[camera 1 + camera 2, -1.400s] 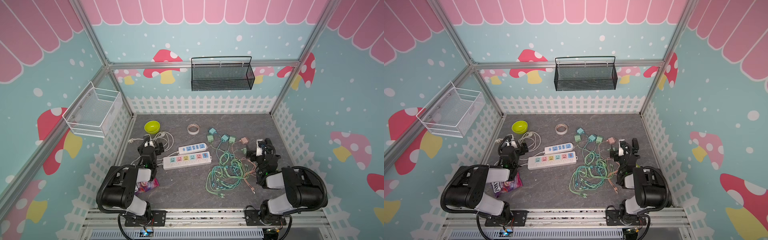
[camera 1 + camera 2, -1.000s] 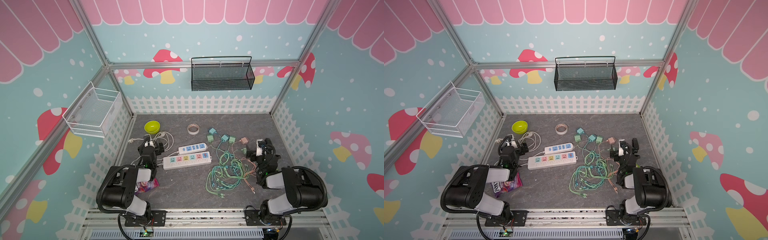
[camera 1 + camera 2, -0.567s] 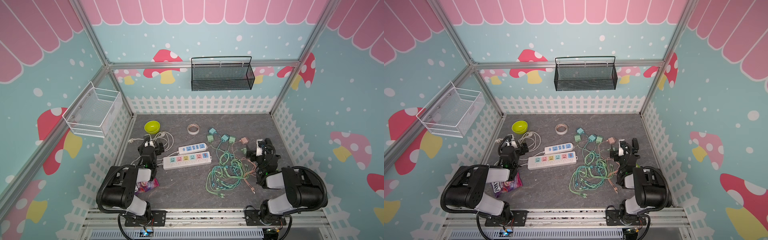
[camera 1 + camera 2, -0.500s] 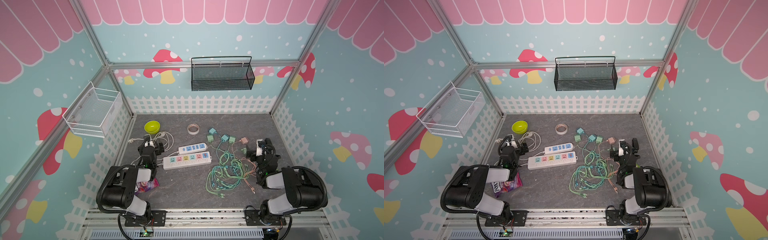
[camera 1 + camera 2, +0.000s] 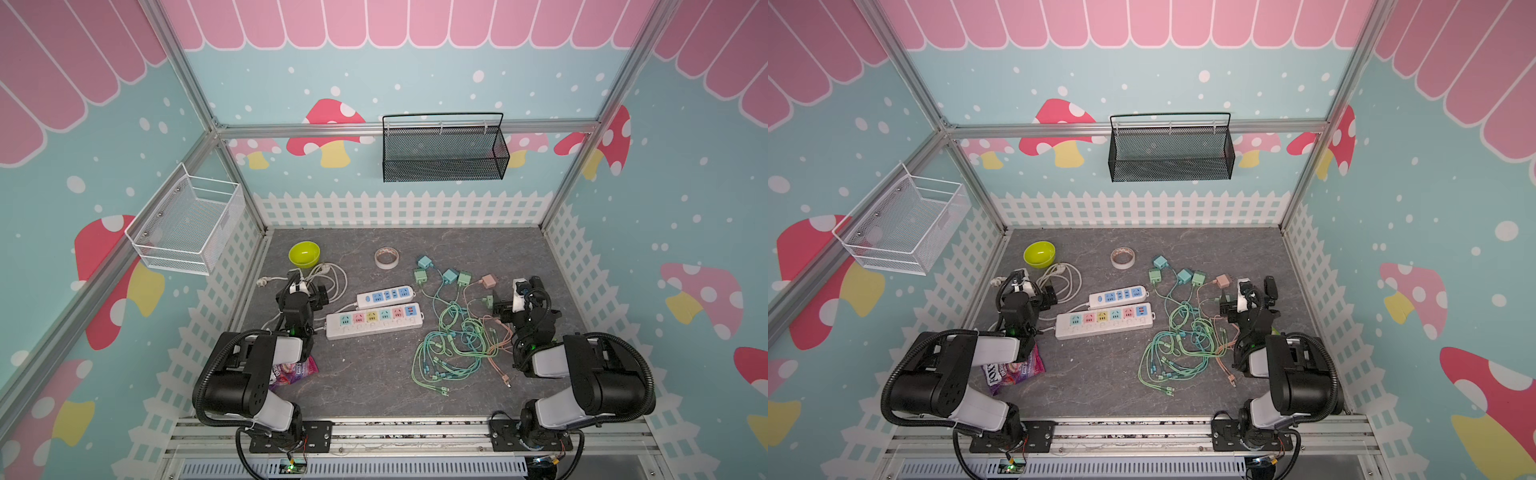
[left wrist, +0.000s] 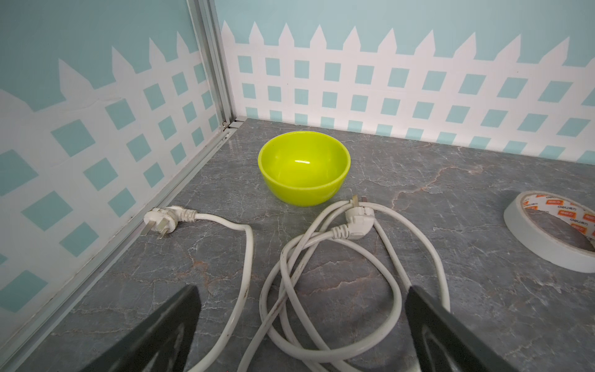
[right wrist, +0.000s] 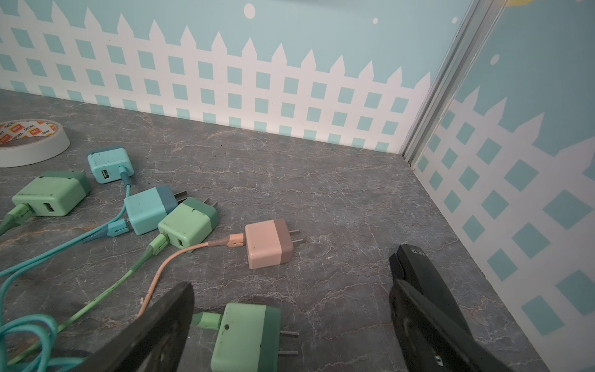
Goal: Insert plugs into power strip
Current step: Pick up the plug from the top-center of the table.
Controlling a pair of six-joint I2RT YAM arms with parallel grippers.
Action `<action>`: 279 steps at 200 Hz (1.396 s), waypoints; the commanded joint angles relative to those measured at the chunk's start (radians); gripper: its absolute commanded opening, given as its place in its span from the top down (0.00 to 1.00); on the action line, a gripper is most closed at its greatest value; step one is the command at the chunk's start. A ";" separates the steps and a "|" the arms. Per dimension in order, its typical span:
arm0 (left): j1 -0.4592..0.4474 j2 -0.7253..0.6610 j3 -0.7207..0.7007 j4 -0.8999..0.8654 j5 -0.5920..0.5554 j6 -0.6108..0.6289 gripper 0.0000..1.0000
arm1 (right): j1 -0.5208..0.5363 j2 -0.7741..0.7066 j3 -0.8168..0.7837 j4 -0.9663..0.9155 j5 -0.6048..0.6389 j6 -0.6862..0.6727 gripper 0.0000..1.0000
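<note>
Two white power strips lie mid-table in both top views, a long one (image 5: pixel 374 322) and a shorter one (image 5: pixel 385 296) behind it. Right of them are the plugs: teal (image 5: pixel 424 262), mint green (image 5: pixel 420 275) and salmon pink (image 5: pixel 488 281) cubes with matching cables. My right gripper (image 7: pixel 291 280) is open and low over the table. A green plug (image 7: pixel 246 338) lies between its fingers, close to one and untouched. The pink plug (image 7: pixel 269 244) lies just beyond. My left gripper (image 6: pixel 301 299) is open over the coiled white cords (image 6: pixel 322 290), holding nothing.
A lime bowl (image 5: pixel 304 254) and a tape roll (image 5: pixel 387 257) stand near the back. The plugs' cables form a tangle (image 5: pixel 453 345) at front right. A purple snack packet (image 5: pixel 291 370) lies under my left arm. A white basket (image 5: pixel 187 224) and a black one (image 5: pixel 444 149) hang on the walls.
</note>
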 commanded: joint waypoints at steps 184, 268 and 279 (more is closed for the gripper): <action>-0.194 -0.500 0.373 -1.138 0.060 -0.289 0.03 | 0.106 -0.167 0.572 -1.025 -0.127 0.101 0.06; -0.233 -0.596 0.341 -1.217 0.180 -0.369 0.04 | 0.320 0.167 0.969 -1.300 -0.170 0.092 0.13; -0.233 -0.598 0.341 -1.225 0.200 -0.372 0.04 | 0.346 0.210 1.002 -1.314 -0.163 0.099 0.13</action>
